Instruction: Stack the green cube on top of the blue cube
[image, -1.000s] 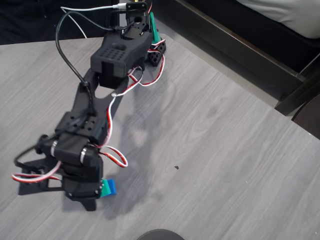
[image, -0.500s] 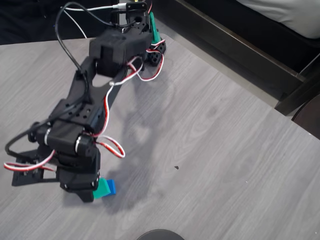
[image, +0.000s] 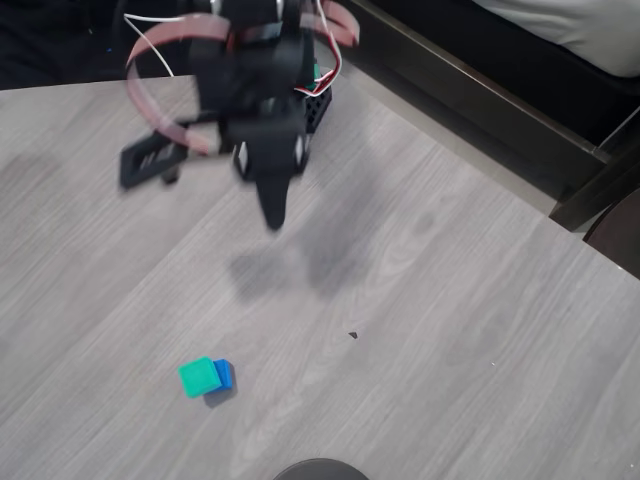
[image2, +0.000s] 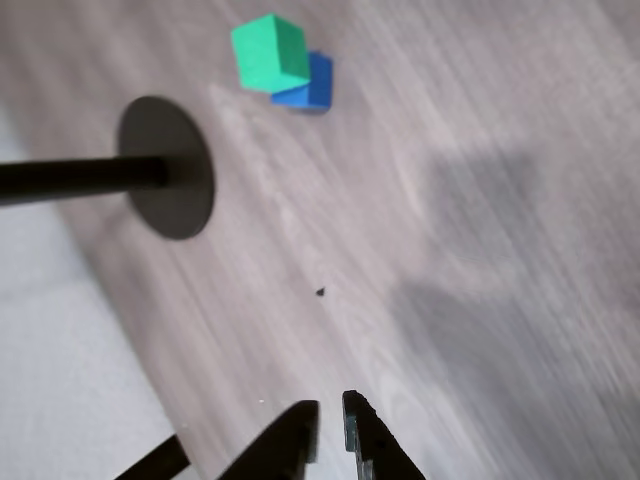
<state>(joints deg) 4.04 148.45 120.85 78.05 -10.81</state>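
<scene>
Green cube (image: 198, 376) sat on the blue cube (image: 225, 374) near the front edge of the grey desk (image: 450, 330), shifted so that it overhung one side. The arm was raised well apart from the pair, near its base; its tool (image2: 331, 425) held nothing, jaws nearly together in the wrist view, though motion blur overhead left the gap uncertain. The stack looked made; the sound course was probably to stay clear and not nudge it. Both cubes were plain, matte, alike in size.
</scene>
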